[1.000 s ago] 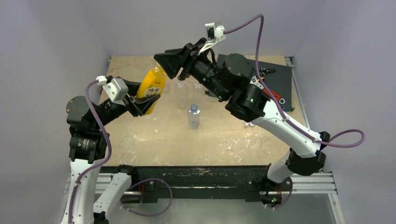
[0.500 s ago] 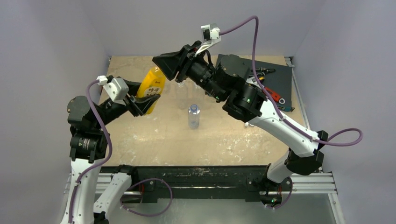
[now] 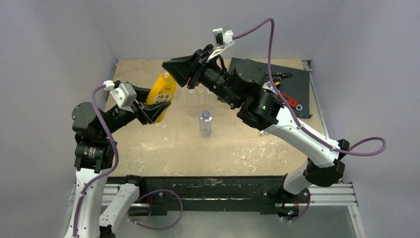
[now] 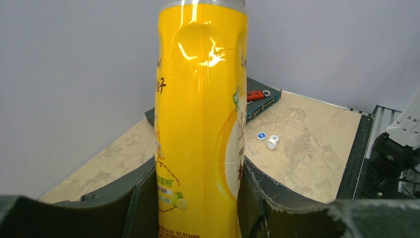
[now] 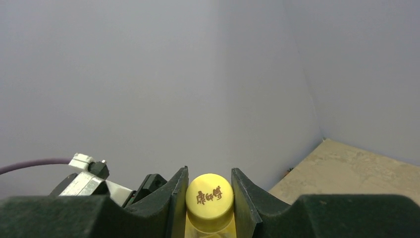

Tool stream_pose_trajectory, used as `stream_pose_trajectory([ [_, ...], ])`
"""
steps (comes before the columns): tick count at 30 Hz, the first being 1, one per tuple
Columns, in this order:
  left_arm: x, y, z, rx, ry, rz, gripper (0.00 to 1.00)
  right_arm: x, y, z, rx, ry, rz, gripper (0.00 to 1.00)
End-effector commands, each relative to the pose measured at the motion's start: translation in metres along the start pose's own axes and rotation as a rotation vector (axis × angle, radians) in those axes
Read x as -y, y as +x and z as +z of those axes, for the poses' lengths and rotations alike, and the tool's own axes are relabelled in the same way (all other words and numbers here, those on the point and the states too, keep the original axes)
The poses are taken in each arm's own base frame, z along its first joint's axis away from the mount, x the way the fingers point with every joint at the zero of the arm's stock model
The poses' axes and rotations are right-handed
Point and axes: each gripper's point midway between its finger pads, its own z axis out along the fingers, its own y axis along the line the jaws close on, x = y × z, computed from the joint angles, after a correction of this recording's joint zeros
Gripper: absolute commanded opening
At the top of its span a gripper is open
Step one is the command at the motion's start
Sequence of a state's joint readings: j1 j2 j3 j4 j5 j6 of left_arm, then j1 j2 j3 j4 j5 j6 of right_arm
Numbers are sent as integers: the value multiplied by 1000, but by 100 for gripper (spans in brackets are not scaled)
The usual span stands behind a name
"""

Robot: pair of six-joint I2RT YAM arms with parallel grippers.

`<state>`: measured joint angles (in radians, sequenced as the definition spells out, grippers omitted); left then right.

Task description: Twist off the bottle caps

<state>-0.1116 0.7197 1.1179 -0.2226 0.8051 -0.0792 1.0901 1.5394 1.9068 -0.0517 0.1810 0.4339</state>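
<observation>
My left gripper [image 4: 198, 201] is shut on the lower body of the orange-yellow bottle [image 4: 200, 109], which it holds up off the table, leaning [image 3: 167, 87]. The right gripper [image 5: 210, 194] is shut on that bottle's yellow cap [image 5: 210, 196], one finger on each side of it. In the top view the right gripper [image 3: 172, 68] covers the cap. A small clear bottle [image 3: 205, 124] with its cap off stands mid-table. Two more clear bottles [image 3: 192, 101] stand behind it, partly under the right arm. Loose blue [image 4: 261, 135] and white caps [image 4: 272, 142] lie on the table.
A dark flat box [image 3: 293, 82] with a red tool [image 3: 290, 101] on it lies at the back right. Grey walls close in the table on three sides. A black rail [image 3: 208, 187] runs along the near edge.
The right gripper's fingers have closed onto the yellow cap, and the arm has shifted slightly left. The left gripper and the bottle have stayed put.
</observation>
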Motion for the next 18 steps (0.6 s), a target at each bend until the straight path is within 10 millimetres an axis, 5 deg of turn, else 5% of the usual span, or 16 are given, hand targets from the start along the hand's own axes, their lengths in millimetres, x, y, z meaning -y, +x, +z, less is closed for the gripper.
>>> stream_pose_trajectory([
  [1,22,-17,-1,48,110,-21,0,-54,-45,-29,82,-265,-39,0],
  [11,65,-44,-4,61,383,-169,0,-123,-39,-105,24,-874,-148,0],
  [18,82,-51,-15,52,467,-146,0,-134,-14,-120,-61,-1053,-154,0],
])
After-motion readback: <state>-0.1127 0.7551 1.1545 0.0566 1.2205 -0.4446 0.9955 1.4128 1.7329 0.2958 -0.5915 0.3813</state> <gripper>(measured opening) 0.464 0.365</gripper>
